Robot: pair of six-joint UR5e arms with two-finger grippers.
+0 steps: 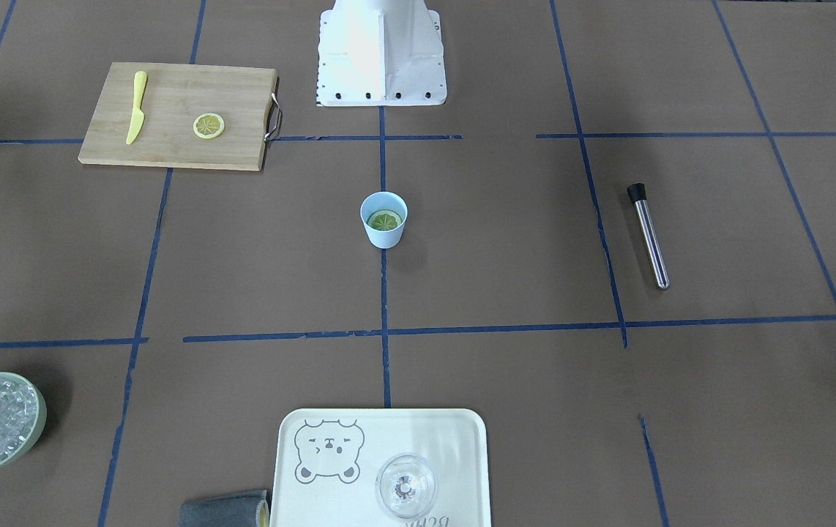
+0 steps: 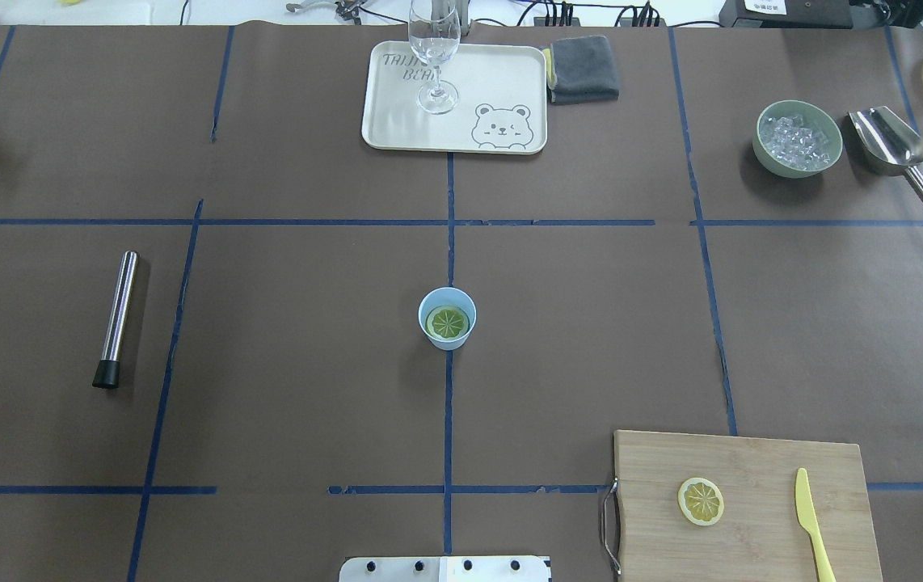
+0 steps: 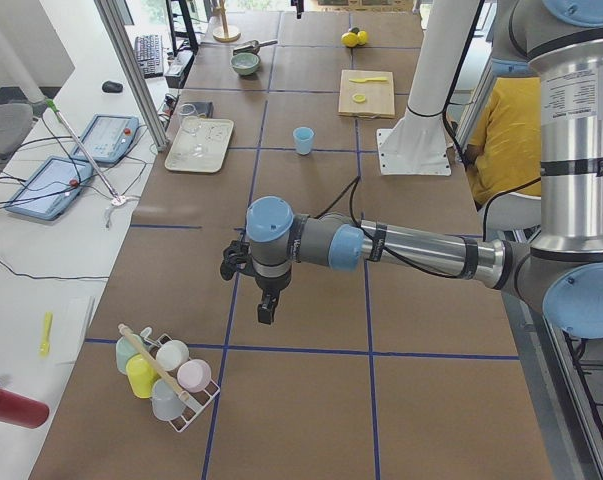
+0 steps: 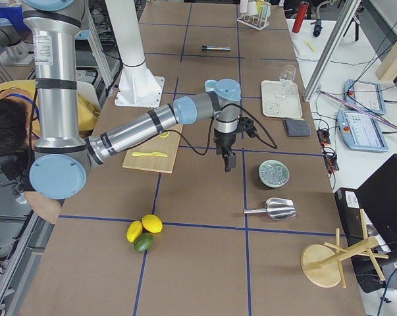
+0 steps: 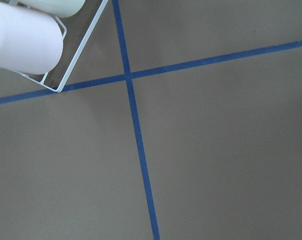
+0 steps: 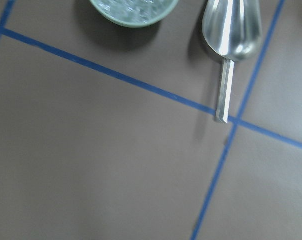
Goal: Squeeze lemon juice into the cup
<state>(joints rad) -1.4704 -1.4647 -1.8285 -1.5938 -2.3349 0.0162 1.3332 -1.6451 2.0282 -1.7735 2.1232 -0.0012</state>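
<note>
A matte, light-blue tapered cup (image 2: 447, 318) stands mid-table on brown paper (image 2: 284, 339), a round greenish slice (image 2: 448, 322) inside. The yellow lemon (image 2: 701, 501), segment-patterned, lies flat on the bamboo board (image 2: 752, 461). The left gripper (image 3: 266, 312) and right gripper (image 4: 228, 163) hang above the table; how far they are open cannot be told.

R arm's gripper (image 4: 228, 162) hangs over table (image 4: 198, 197) btwn cutting board (image 4: 152, 164) & ice bowl (image 4: 274, 173), touching neither.

The table covering (image 2: 284, 388) is brown, gridded with blue tape. The cup (image 2: 447, 317) is plain light blue; the slice (image 2: 447, 323) within is green-yellow with pale spokes. The lemon (image 2: 701, 501) has a yellow rim and a pale segmented face. The knife (image 2: 813, 525) is yellow, the board (image 2: 752, 469) light wood grain, the tray (image 2: 397, 121) cream with a grey bear outline, the bowl (image 2: 793, 171) pale green, the cloth (image 2: 583, 69) dark grey.
</note>
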